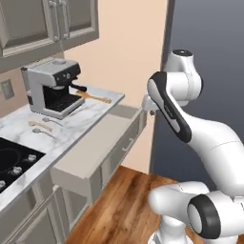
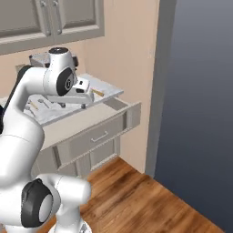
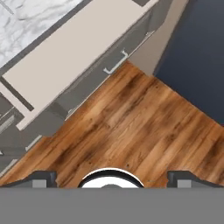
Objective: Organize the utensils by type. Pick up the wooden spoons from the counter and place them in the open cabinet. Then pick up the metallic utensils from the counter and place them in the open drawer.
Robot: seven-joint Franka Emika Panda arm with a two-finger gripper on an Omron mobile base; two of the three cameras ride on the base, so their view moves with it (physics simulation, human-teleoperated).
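One wooden spoon [image 1: 95, 97] lies on the white marble counter [image 1: 83, 116], right of the coffee machine; its tip shows in the right base view [image 2: 98, 93]. A second, paler wooden spoon [image 1: 36, 124] lies nearer the cooktop. Two small metallic utensils [image 1: 51, 120] [image 1: 43, 131] rest beside it. The open drawer [image 1: 93, 143] [image 3: 74, 52] juts out below the counter edge with a bare pale inside. My gripper [image 3: 112, 178] [image 2: 73, 105] is open and holds nothing. It hangs in front of the drawer, pointing down at the floor. The open cabinet is out of view.
A grey coffee machine [image 1: 51, 88] stands at the back of the counter. A black cooktop [image 1: 14, 164] lies at the left. Wall cabinets [image 1: 47, 24] with shut doors hang above. A dark wall [image 1: 209, 47] rises at the right, above the wooden floor [image 3: 140, 127].
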